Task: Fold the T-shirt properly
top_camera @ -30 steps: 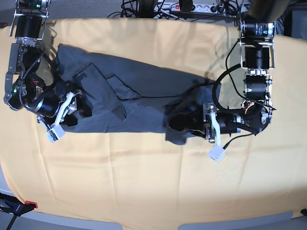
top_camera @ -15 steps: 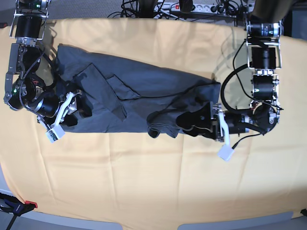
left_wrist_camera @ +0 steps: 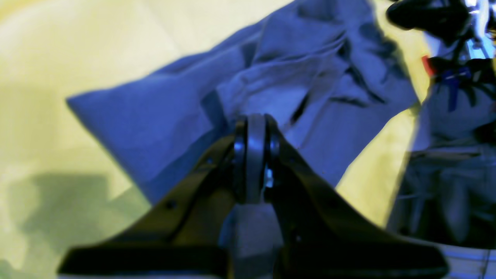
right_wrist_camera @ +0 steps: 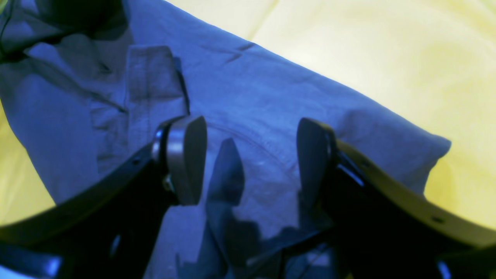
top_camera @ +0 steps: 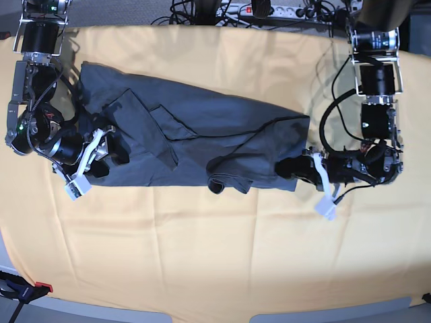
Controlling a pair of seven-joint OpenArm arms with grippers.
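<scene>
The dark slate-blue T-shirt [top_camera: 202, 128] lies stretched left to right across the yellow-orange tablecloth [top_camera: 202, 256]. It has creased folds at its left and a bunched lump [top_camera: 225, 183] on its lower edge. My left gripper [top_camera: 281, 167] is raised at the shirt's right end. In the left wrist view its pads [left_wrist_camera: 252, 128] are pressed shut over the cloth [left_wrist_camera: 155, 116]. I cannot tell if any cloth is pinched. My right gripper [top_camera: 114, 153] is at the shirt's left end. In the right wrist view it [right_wrist_camera: 248, 155] is open above the fabric [right_wrist_camera: 271, 97], holding nothing.
Cables and a power strip [top_camera: 269, 10] run along the table's back edge. The other arm [left_wrist_camera: 445, 58] shows at the top right of the left wrist view. A red-tipped clamp [top_camera: 42, 288] sits at the front left corner.
My left gripper has drawn back to the right, away from the bunched lump, which stays on the lower edge. The shirt's right end now lies spread out. The right arm has not moved.
</scene>
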